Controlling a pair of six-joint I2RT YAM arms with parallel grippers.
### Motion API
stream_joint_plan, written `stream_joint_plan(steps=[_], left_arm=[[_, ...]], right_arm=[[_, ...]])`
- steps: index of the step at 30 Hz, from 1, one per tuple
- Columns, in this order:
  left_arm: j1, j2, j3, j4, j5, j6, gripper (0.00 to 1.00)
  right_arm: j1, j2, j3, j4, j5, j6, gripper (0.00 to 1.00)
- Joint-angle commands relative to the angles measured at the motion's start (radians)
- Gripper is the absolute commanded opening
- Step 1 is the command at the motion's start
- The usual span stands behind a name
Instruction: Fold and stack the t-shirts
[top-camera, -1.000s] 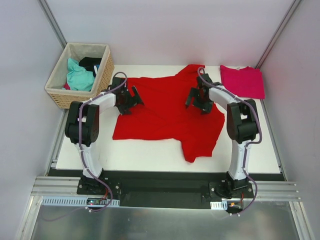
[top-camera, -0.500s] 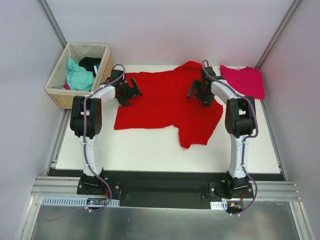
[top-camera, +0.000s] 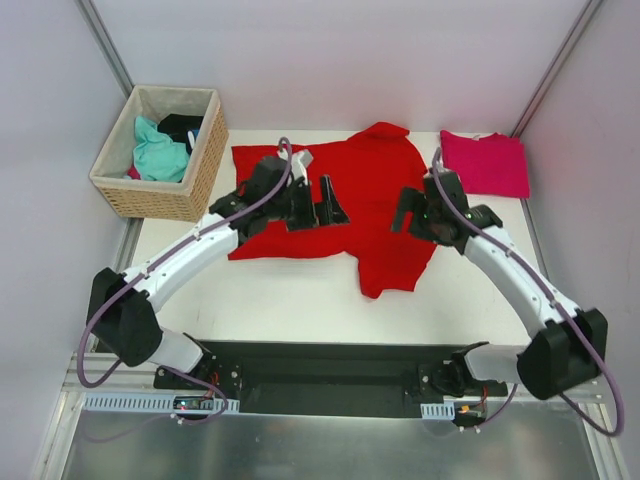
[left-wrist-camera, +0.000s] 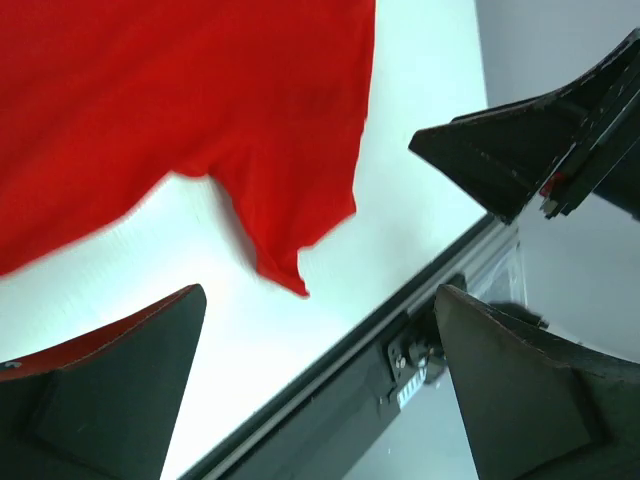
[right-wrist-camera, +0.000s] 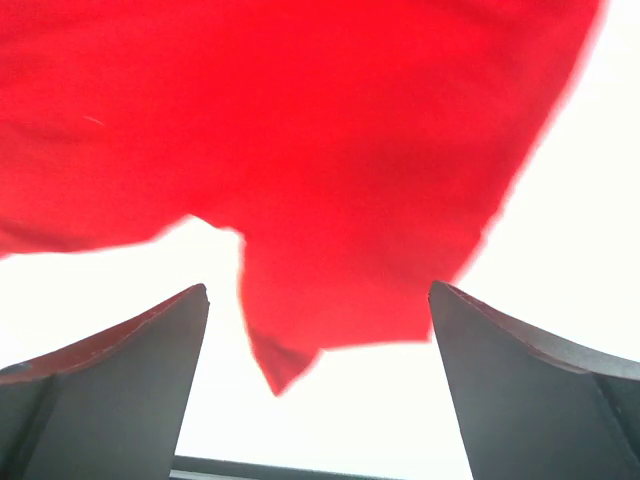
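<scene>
Overhead, the red t-shirt (top-camera: 365, 180) lies spread open and somewhat rumpled across the far middle of the white table (top-camera: 300, 300), with one flap reaching toward the near edge. The magenta-pink t-shirt (top-camera: 485, 165) lies flat at the far right corner, just beside the red one; whether the two touch is hard to tell.

Both arms reach in over the red cloth. The left gripper (top-camera: 318, 203) hangs above the shirt's middle, its jaws spread wide with nothing between them. The right gripper (top-camera: 408, 213) hangs over the shirt's right side, its jaws likewise spread wide and empty. Each wrist camera shows its two dark fingers far apart, with red cloth and bare table behind them and no fabric pinched.

Off the table's far left corner stands a wicker basket (top-camera: 150, 205) holding a teal cloth (top-camera: 160, 150) and something dark.
</scene>
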Motion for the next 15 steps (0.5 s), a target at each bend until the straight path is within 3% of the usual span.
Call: stream_joint_plan(steps=[1, 10, 15], left_arm=[[-0.117, 0.0, -0.067, -0.031, -0.024, -0.07, 0.99], [-0.314, 0.139, -0.033, 0.001, -0.036, -0.137, 0.99], [-0.401, 0.248, -0.009, 0.038, -0.011, -0.179, 0.95]], right_arm=[[-0.011, -0.152, -0.164, -0.081, 0.08, 0.01, 0.96], [-0.011, -0.403, -0.221, -0.198, 0.182, 0.004, 0.96], [-0.021, -0.448, -0.229, -0.227, 0.214, -0.014, 0.96]])
